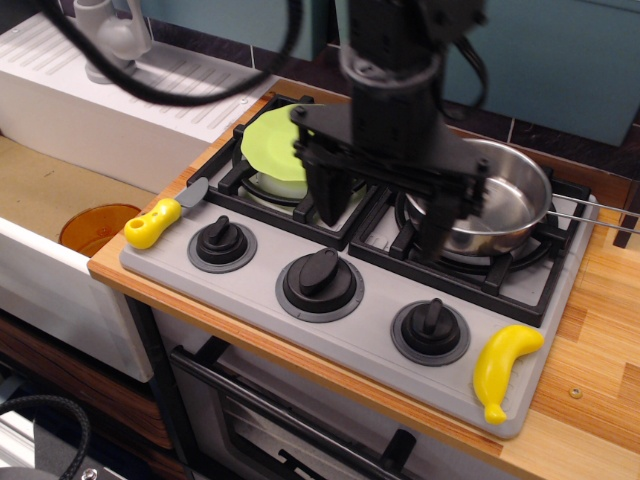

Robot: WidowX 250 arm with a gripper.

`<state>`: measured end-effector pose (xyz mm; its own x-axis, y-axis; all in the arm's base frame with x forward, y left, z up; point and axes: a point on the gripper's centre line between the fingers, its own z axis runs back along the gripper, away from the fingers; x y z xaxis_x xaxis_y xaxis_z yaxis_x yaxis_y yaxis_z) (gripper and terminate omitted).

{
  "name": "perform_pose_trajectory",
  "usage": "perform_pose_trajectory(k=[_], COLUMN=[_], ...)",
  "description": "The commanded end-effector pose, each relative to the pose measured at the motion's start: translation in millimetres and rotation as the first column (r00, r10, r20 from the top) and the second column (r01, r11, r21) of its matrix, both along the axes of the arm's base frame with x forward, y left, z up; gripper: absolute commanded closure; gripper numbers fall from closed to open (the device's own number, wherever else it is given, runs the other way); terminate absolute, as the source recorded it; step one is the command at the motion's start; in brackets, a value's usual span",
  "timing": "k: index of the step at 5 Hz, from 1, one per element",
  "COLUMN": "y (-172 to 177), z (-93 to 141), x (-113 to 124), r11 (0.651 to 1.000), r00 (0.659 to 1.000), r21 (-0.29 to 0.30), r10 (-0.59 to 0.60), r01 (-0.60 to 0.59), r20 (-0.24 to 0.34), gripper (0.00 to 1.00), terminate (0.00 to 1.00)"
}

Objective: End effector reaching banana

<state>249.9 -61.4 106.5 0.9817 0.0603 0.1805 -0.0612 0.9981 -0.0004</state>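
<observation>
The small yellow toy banana point(504, 368) lies on the front right corner of the grey toy stove point(370, 330), right of the rightmost knob. My black gripper point(382, 212) hangs over the middle of the stove, between the two burners. Its two fingers point(330, 195) point down, wide apart and empty. The banana is to the right of the gripper and nearer the front, well apart from it.
A steel pan point(482, 203) sits on the right burner, partly behind the gripper. A green plate point(274, 148) lies on the left burner. A yellow-handled toy knife point(160, 219) lies at the stove's left edge. Three black knobs point(320, 280) line the front. An orange bowl point(92, 228) sits lower left.
</observation>
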Motion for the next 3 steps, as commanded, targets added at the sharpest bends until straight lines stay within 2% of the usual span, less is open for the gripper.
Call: perform_pose_trajectory(k=[1,3], y=[-26.9,-57.3], z=[-7.1,-17.5], x=[13.1,18.0], r11=[0.999,0.998], r00=[0.998,0.997], r21=[-0.009,-0.019], r10=[0.037,0.068], r01=[-0.037,-0.067], r20=[0.047,0.048], gripper=[0.0,0.0], terminate=[0.0,0.0])
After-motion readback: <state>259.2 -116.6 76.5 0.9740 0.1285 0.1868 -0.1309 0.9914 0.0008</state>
